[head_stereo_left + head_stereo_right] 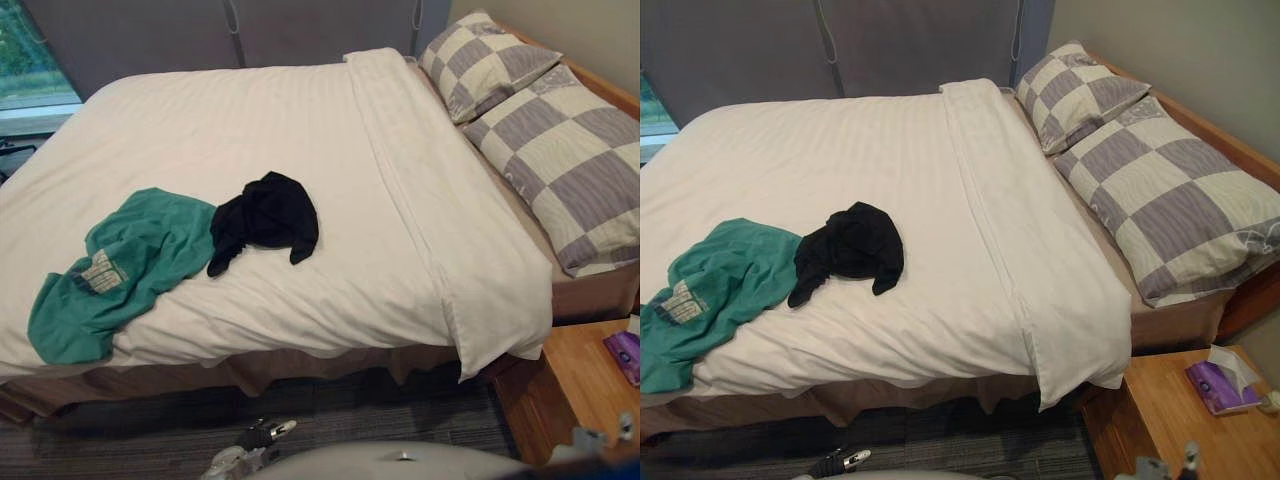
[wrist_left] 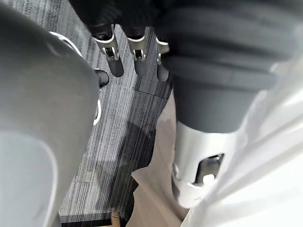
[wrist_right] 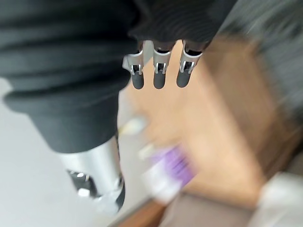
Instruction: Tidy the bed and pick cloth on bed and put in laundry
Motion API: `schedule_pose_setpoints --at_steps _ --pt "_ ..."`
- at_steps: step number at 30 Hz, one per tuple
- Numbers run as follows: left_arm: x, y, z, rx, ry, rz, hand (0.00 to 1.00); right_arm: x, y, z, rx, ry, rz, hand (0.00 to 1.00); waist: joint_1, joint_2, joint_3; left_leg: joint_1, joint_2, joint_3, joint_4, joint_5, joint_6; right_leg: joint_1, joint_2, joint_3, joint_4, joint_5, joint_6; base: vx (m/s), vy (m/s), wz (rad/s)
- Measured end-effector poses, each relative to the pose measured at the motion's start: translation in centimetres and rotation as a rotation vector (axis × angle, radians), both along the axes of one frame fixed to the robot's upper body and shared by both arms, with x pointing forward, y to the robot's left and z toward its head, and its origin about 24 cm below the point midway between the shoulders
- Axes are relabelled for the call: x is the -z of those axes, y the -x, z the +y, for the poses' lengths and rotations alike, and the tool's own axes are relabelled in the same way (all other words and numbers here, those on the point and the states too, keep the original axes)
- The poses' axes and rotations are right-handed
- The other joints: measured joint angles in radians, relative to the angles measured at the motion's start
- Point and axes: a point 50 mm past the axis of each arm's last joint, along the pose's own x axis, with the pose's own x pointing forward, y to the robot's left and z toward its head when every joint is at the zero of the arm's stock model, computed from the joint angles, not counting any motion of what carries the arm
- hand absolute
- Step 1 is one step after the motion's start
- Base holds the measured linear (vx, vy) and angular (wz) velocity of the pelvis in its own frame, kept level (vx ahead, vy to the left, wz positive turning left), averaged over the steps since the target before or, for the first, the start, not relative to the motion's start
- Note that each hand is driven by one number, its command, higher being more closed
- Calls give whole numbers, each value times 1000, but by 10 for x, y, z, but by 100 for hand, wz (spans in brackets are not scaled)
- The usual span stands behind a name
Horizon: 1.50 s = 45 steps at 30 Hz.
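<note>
Two cloths are lying on the bed [image 1: 590, 295], on top of the white duvet [image 1: 250, 130]. The green cloth [image 1: 120, 265] is sitting crumpled near the robot's left front corner of the bed, with its lower end drooping over the near edge. The black cloth [image 1: 268, 215] is bunched up just to the right of it, and their edges are touching. Neither cloth is being held. The duvet is lying mostly flat, with a folded band running along its pillow end and one corner hanging over the near edge of the bed. Two checkered pillows [image 1: 575, 165] are lying side by side at the head of the bed on the right, the far one [image 1: 485, 65] tilted a bit. A wooden nightstand [image 1: 1170, 410] is standing at the lower right beside the bed, with a purple pack [image 1: 1218, 388] on it. The left hand [image 2: 136, 52] is hanging over the striped carpet [image 1: 300, 420] by the near edge of the bed, fingers straight and relaxed, gripping nothing. The right hand [image 3: 160, 71] is hovering above the nightstand, fingers straight and side by side, also empty, with the purple pack showing blurred below it.
</note>
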Motion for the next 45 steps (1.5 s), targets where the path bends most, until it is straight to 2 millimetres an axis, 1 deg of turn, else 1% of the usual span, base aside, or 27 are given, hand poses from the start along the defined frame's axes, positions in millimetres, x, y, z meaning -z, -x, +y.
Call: schedule_pose_setpoints --at_steps 1,3,5,6,8,9,11,12,15,16,17,19,21,22,23,24,25,27,30,31,32,34,36,37,42,44,45 --pt "0 1 0 -2 0 1 0 -13 -8 -2 -46 63 -26 100 0 -2 -2 0 0 1 0 -1 0 0 0 0 0 0 0 46 17 -2" --pt "0 5 3 -17 -6 5 0 -59 -40 -1 -228 280 -134 100 -1 -8 -20 2 2 3 0 -4 -6 0 1 0 -2 0 0 52 0 -3" --pt "0 6 3 -15 -9 3 0 -82 -63 8 -360 374 -237 100 -1 -8 -29 4 3 3 1 0 -12 0 3 0 -2 0 0 23 -4 -3" --pt "0 6 3 -16 -10 3 0 -86 -69 11 -393 389 -260 100 -2 -8 -30 4 3 2 1 0 -13 0 4 0 -3 0 0 35 -5 4" --pt "0 6 3 2 -19 -1 0 -95 -99 33 -570 399 -387 100 0 -6 -31 5 2 -11 1 12 -6 4 4 -10 1 -3 -5 24 -10 12" --pt "0 6 2 6 -21 -1 0 -96 -104 37 -601 396 -409 100 1 -3 -31 5 2 -14 1 13 -6 5 4 -12 2 -3 -5 10 -21 16" --pt "1 6 -1 14 -28 -4 0 -105 -126 56 -739 382 -530 100 1 15 -26 2 2 -35 1 16 -4 9 4 -32 5 -6 -7 4 -19 20" --pt "1 6 -2 14 -28 -5 0 -106 -127 57 -747 381 -539 100 2 16 -26 1 2 -36 1 17 -4 9 4 -34 5 -7 -8 -1 -30 23" --pt "1 5 -6 40 -29 -23 0 -125 -151 77 -852 359 -698 100 11 47 -1 -19 1 -56 5 30 -1 -8 1 -63 20 -24 -16 -36 -48 20" --pt "0 3 -9 63 -28 -34 0 -139 -161 83 -876 370 -756 100 13 62 8 -49 1 -62 6 39 -1 -46 -1 -72 44 -35 -20 -100 -55 18" --pt "0 -3 -14 91 -21 -51 0 -157 -170 87 -902 396 -817 100 20 86 24 -80 4 -63 7 51 1 -91 -1 -76 76 -42 -23 -140 -60 18" --pt "-1 -14 -21 133 -10 -85 0 -183 -181 88 -941 459 -870 100 28 108 57 -123 5 -66 7 59 -5 -156 -4 -79 126 -56 -25 -157 -48 13" --pt "-7 -38 -30 175 -5 -163 0 -233 -194 89 -985 566 -984 100 32 147 110 -226 10 -36 6 82 -20 -302 -21 -98 221 -77 -33 -189 -75 37" --pt "-8 -45 -32 172 -1 -186 0 -243 -196 90 -995 579 -1013 100 27 154 128 -246 16 -9 7 92 -30 -328 -29 -109 244 -83 -34 -181 -87 54" --pt "-12 -57 -38 185 7 -232 0 -260 -199 89 -1000 604 -1058 100 26 166 167 -286 19 16 7 126 -18 -389 -39 -113 293 -99 -38 -185 -87 31" --pt "-16 -67 -38 186 5 -278 0 -273 -206 89 -1005 589 -1099 100 31 167 203 -328 20 24 7 150 -7 -456 -42 -108 336 -106 -44 -170 -87 19" --pt "-19 -73 -37 174 5 -303 0 -278 -210 90 -1010 578 -1116 100 32 166 221 -350 21 22 8 159 -9 -484 -43 -107 351 -108 -47 -141 -96 2" --pt "-29 -96 -40 121 37 -390 0 -297 -224 93 -1025 539 -1180 100 36 174 306 -423 24 25 8 189 -14 -588 -47 -105 408 -113 -55 -129 -96 7" --pt "-40 -118 -46 123 78 -467 0 -307 -233 97 -1039 506 -1224 100 54 184 342 -509 22 40 8 215 -26 -707 -58 -99 460 -115 -61 -84 -80 -6" --pt "-46 -130 -50 133 86 -509 0 -309 -236 103 -1063 490 -1240 100 56 188 374 -549 22 47 8 228 -24 -764 -59 -92 485 -115 -62 -51 -84 -8" --pt "-55 -142 -55 137 90 -558 0 -309 -238 108 -1080 475 -1254 100 54 192 406 -569 22 49 8 235 -24 -795 -59 -88 502 -114 -64 -46 -80 -9" --pt "-63 -153 -64 140 107 -602 0 -308 -238 114 -1091 467 -1315 100 47 198 440 -589 23 52 8 237 -26 -830 -59 -83 519 -113 -65 -13 -60 -12" --pt "-68 -160 -72 138 121 -623 0 -310 -233 118 -1088 477 -1410 100 39 197 440 -607 23 54 8 239 -29 -856 -59 -77 523 -112 -67 22 -31 -10" --pt "-71 -163 -79 119 148 -631 0 -304 -233 119 -1081 463 -1457 100 26 197 440 -607 22 54 8 239 -29 -857 -59 -75 519 -111 -67 33 -1 -6" --pt "-75 -169 -94 96 187 -620 0 -266 -222 113 -1051 441 -1543 100 15 196 440 -602 17 54 8 239 -29 -856 -51 -43 486 -103 -70 41 7 -19" --pt "-76 -171 -95 73 206 -610 0 -227 -210 100 -983 384 -1556 100 5 193 439 -590 17 54 8 239 -30 -843 -43 -21 456 -87 -67 39 17 -28" --pt "-76 -171 -95 69 209 -607 0 -219 -207 96 -969 374 -1555 100 1 193 439 -588 17 54 8 239 -30 -839 -42 -18 451 -84 -65 31 17 -24"
